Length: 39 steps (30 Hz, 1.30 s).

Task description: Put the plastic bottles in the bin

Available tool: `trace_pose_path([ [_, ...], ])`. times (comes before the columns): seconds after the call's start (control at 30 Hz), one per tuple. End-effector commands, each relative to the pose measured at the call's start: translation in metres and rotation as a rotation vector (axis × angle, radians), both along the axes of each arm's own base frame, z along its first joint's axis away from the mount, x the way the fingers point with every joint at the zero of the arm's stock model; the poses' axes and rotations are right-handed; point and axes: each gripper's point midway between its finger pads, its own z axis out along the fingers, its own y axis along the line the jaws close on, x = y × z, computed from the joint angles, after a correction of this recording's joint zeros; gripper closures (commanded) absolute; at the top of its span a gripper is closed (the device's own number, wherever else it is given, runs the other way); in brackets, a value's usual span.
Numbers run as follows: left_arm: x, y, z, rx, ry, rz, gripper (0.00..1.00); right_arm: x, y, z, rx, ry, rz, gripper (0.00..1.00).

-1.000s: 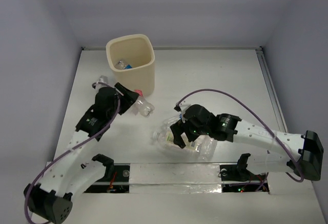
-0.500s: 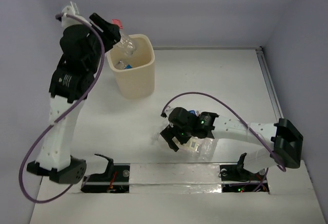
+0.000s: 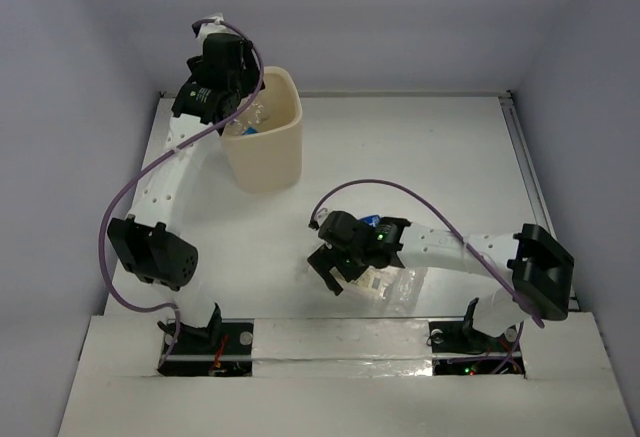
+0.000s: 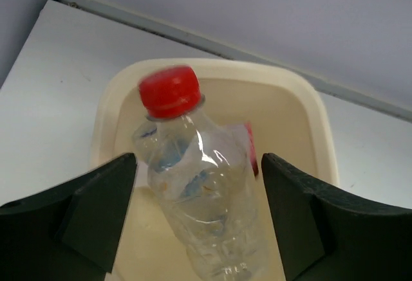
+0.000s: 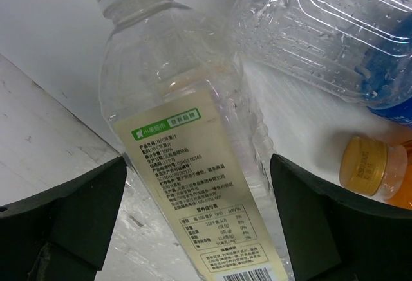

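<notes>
Red-capped bottle point(image 4: 193, 197) over the bin point(image 4: 315, 114), seemingly loose between spread jaws of the left gripper point(image 4: 199, 178)

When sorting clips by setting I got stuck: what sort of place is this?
Probably a robot test cell, not a home: a white table boxed by plain walls, two robot arms mounted at its near edge.
</notes>
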Motion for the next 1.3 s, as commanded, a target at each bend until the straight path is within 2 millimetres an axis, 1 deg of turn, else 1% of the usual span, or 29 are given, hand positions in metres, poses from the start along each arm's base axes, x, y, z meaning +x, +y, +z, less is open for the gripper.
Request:
trace_pose_path([
  [0.0, -0.011, 0.009, 0.052, -0.004, -0.15, 0.007, 0.22, 0.001, 0.011, 0.004, 0.015, 0.007, -0.02, 0.04],
  [0.07, -0.018, 0.007, 0.064, -0.028, -0.177, -0.014, 0.17, -0.001, 0.013, 0.001, 0.012, 0.01, -0.018, 0.05],
  [0.17, -0.038, 0.001, 0.095, -0.103, -0.248, -0.059, 0.17, -0.002, 0.013, -0.004, 0.002, 0.019, -0.02, 0.05],
  [0.2, -0.052, -0.003, 0.111, -0.125, -0.285, -0.083, 0.17, -0.002, 0.012, -0.005, -0.001, 0.017, -0.025, 0.06],
  [0.23, -0.059, -0.004, 0.116, -0.141, -0.296, -0.094, 0.17, -0.001, 0.012, -0.005, -0.004, 0.014, -0.027, 0.08],
  [0.3, -0.083, -0.005, 0.126, -0.167, -0.318, -0.141, 0.18, -0.004, 0.013, 0.002, 0.015, 0.01, -0.031, 0.23],
  [0.33, -0.092, -0.005, 0.124, -0.174, -0.311, -0.151, 0.18, -0.004, 0.015, 0.01, 0.03, 0.009, -0.034, 0.36],
  [0.37, -0.099, -0.008, 0.11, -0.176, -0.281, -0.176, 0.19, -0.004, 0.015, 0.019, 0.045, 0.005, -0.037, 0.4],
  [0.4, -0.12, -0.004, 0.12, -0.187, -0.315, -0.191, 0.19, -0.006, 0.019, 0.039, 0.094, -0.007, -0.04, 0.42],
  [0.47, -0.141, -0.001, 0.11, -0.189, -0.298, -0.208, 0.21, -0.006, 0.025, 0.077, 0.177, -0.026, -0.045, 0.43],
  [0.5, -0.16, 0.004, 0.097, -0.193, -0.287, -0.212, 0.23, -0.005, 0.028, 0.097, 0.228, -0.039, -0.045, 0.43],
  [0.57, -0.179, 0.006, 0.077, -0.203, -0.256, -0.226, 0.24, -0.001, 0.04, 0.16, 0.38, -0.096, -0.039, 0.45],
  [0.6, -0.194, 0.007, 0.06, -0.214, -0.236, -0.235, 0.25, 0.003, 0.043, 0.18, 0.416, -0.128, -0.036, 0.46],
  [0.63, -0.203, 0.008, 0.045, -0.215, -0.2, -0.24, 0.26, 0.012, 0.045, 0.2, 0.444, -0.164, -0.052, 0.46],
  [0.67, -0.209, 0.009, 0.026, -0.215, -0.157, -0.24, 0.26, 0.027, 0.051, 0.235, 0.498, -0.208, -0.072, 0.46],
  [0.7, -0.222, 0.011, 0.025, -0.234, -0.165, -0.238, 0.27, 0.037, 0.054, 0.252, 0.512, -0.245, -0.08, 0.46],
  [0.73, -0.23, 0.013, 0.015, -0.234, -0.136, -0.236, 0.27, 0.05, 0.055, 0.269, 0.526, -0.285, -0.105, 0.46],
  [0.77, -0.235, 0.014, 0.013, -0.24, -0.134, -0.237, 0.28, 0.064, 0.062, 0.272, 0.512, -0.301, -0.121, 0.46],
  [0.8, -0.244, 0.016, 0.011, -0.254, -0.139, -0.236, 0.29, 0.083, 0.06, 0.32, 0.601, -0.372, -0.154, 0.47],
  [0.87, -0.253, 0.016, 0.006, -0.263, -0.131, -0.244, 0.3, 0.107, 0.065, 0.361, 0.691, -0.451, -0.194, 0.46],
  [0.9, -0.257, 0.015, 0.003, -0.271, -0.129, -0.252, 0.3, 0.129, 0.067, 0.39, 0.756, -0.502, -0.231, 0.46],
  [0.97, -0.262, 0.006, -0.004, -0.3, -0.111, -0.296, 0.31, 0.152, 0.08, 0.426, 0.894, -0.548, -0.241, 0.46],
  [1.0, -0.264, 0.002, -0.015, -0.313, -0.092, -0.309, 0.31, 0.18, 0.091, 0.418, 0.911, -0.534, -0.292, 0.47],
  [1.07, -0.267, -0.01, -0.021, -0.359, -0.076, -0.363, 0.32, 0.204, 0.1, 0.45, 1.045, -0.585, -0.335, 0.47],
  [1.1, -0.269, -0.013, -0.03, -0.369, -0.057, -0.372, 0.32, 0.225, 0.113, 0.436, 1.061, -0.567, -0.383, 0.47],
  [1.13, -0.27, -0.018, -0.033, -0.381, -0.05, -0.392, 0.33, 0.242, 0.112, 0.451, 1.132, -0.62, -0.432, 0.47],
  [1.2, -0.272, -0.023, -0.042, -0.393, -0.023, -0.412, 0.33, 0.26, 0.12, 0.451, 1.202, -0.644, -0.499, 0.48],
  [1.23, -0.275, -0.027, -0.044, -0.394, -0.01, -0.428, 0.33, 0.281, 0.126, 0.437, 1.203, -0.656, -0.546, 0.48],
  [1.27, -0.276, -0.029, -0.046, -0.396, -0.001, -0.438, 0.33, 0.289, 0.122, 0.45, 1.263, -0.698, -0.595, 0.48],
])
